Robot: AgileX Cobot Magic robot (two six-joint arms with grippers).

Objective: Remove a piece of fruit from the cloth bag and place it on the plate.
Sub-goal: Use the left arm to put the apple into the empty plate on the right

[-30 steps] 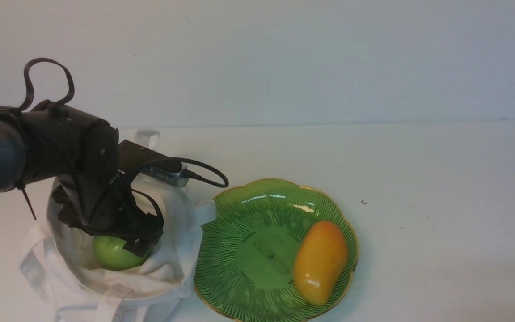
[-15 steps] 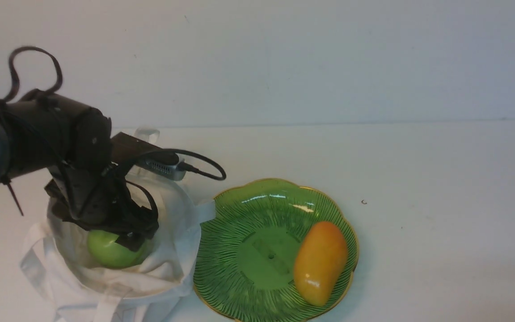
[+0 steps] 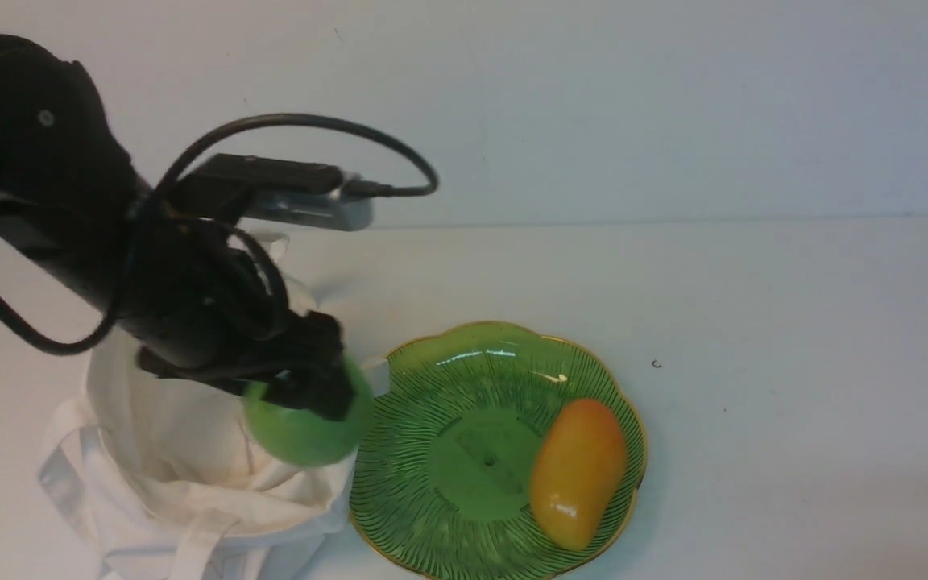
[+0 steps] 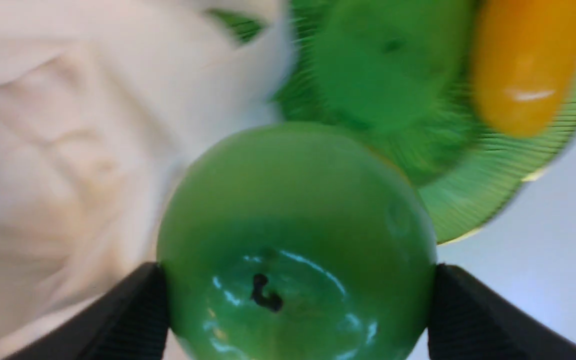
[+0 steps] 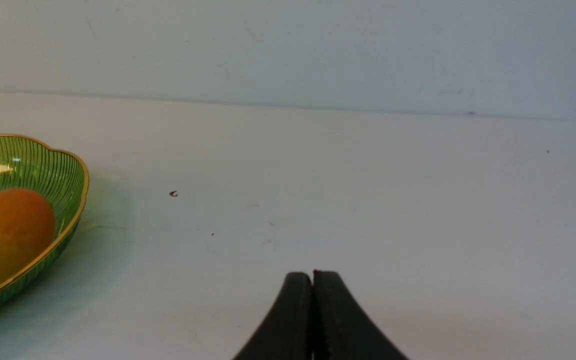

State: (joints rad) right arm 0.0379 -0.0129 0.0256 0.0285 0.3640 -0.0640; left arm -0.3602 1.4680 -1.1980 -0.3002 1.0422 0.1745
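My left gripper [image 3: 307, 395] is wide open, with the round green apple [image 3: 303, 431] wedged between its fingers, and holds it in the air above the right rim of the white cloth bag [image 3: 166, 451], just left of the green scalloped plate [image 3: 440, 379]. In the left wrist view the apple [image 4: 293, 210] fills the space between the two black fingers [image 4: 138, 310], stem side towards the camera, with the bag [image 4: 68, 130] and the plate [image 4: 473, 195] beneath. My right gripper [image 5: 313, 274] is shut and empty over bare table right of the plate [image 5: 63, 170]; it does not show in the front view.
An oblong orange-yellow mango [image 3: 577, 471] lies on the right half of the plate; it also shows in the left wrist view [image 4: 528, 60] and the right wrist view [image 5: 3, 230]. The bag's strap handles hang at the table's front left. A wall [image 3: 593, 105] rises behind the table.
My left arm has risen out of the bag and swung right with the apple, which now hangs over the bag's right rim beside the plate. The mango and plate have not moved.
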